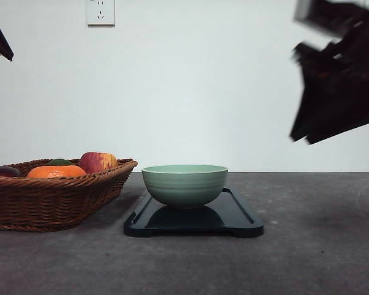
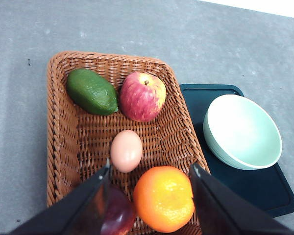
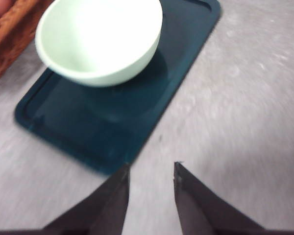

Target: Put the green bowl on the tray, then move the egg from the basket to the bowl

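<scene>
Counting one bowl [image 1: 184, 184] sitting on one tray [image 1: 243, 220]; one basket [image 2: 63, 147] holds one egg [image 2: 126, 150], apple [image 2: 142, 96], avocado [image 2: 91, 91], orange [image 2: 163, 198]. My left gripper [image 2: 151, 172] hangs spread above it; right gripper [image 3: 152, 170] apart, empty.

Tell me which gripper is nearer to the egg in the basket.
Left. The left gripper, open, hangs over the basket just beside the egg. The right gripper, open and empty, is over bare table beyond the tray.
</scene>
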Controlling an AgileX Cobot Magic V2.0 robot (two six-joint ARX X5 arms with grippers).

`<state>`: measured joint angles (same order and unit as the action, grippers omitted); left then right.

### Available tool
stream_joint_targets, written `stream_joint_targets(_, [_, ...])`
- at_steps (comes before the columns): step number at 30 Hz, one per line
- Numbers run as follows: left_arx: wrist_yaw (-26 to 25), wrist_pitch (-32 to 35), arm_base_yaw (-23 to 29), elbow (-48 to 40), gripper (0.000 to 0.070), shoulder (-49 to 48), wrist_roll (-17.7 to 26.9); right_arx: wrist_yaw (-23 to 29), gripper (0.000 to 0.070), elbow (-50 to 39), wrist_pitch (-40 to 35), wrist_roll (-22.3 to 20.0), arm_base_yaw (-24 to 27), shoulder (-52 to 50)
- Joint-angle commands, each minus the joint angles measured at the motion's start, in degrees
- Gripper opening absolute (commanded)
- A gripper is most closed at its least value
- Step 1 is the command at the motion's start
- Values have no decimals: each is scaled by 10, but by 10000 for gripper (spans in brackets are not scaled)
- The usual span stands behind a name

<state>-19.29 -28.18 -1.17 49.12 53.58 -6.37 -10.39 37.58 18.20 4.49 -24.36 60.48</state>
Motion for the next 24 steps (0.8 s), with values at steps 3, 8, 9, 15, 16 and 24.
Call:
stream_joint_targets(3, [-1, -9, -1, 11, 311, 4, 6, 18, 176, -20, 36, -4, -1, -73])
stream_joint_targets(8, [-1, -22, -10, 18, 311, 13, -22, 63, 176, -23, 92, -6, -1, -145])
stream_joint_targets(9, [-1, -24, -14, 22, 311, 20, -23, 65, 176, -23, 92, -7, -1, -154])
stream_joint_targets(15, [0, -53, -41, 74, 315, 91, -1, 74, 176, -23, 80, -7, -2, -172])
stream_joint_targets(16, [1, -59, -46, 86, 315, 108, 3, 77, 176, -23, 80, -7, -2, -171])
stream_joint_targets(24, [49, -138, -80, 200, 379, 270, 68, 80, 176, -23, 78, -7, -2, -170])
